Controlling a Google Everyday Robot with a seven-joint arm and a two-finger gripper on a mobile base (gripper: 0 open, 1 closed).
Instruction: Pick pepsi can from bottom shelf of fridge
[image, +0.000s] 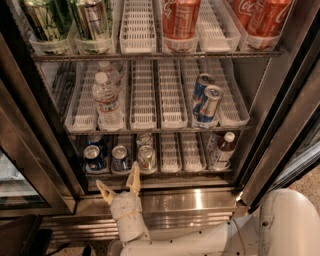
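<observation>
The pincer (119, 183) hangs in front of the fridge (266, 107), low down by the shiny steel base panel (192, 201). Its two tan fingers are spread wide in a V with nothing between them.

Just above and beyond its tips runs the bottom shelf (170, 152). The pepsi can (120, 159) stands upright at the front of its lane, almost in line with the gap between the fingers and not touched by either. A second dark blue can (94, 158) sits just left of it; the labels are hard to read from here, so either could be the Pepsi. A pale silver can (146, 157) stands up and to the pincer's right. Farther right on the same shelf is a small white-capped bottle (221, 151).

One rack higher are water bottles (107, 101) above the pincer's left and slim blue-and-silver cans (207, 103) well off to its right.
</observation>
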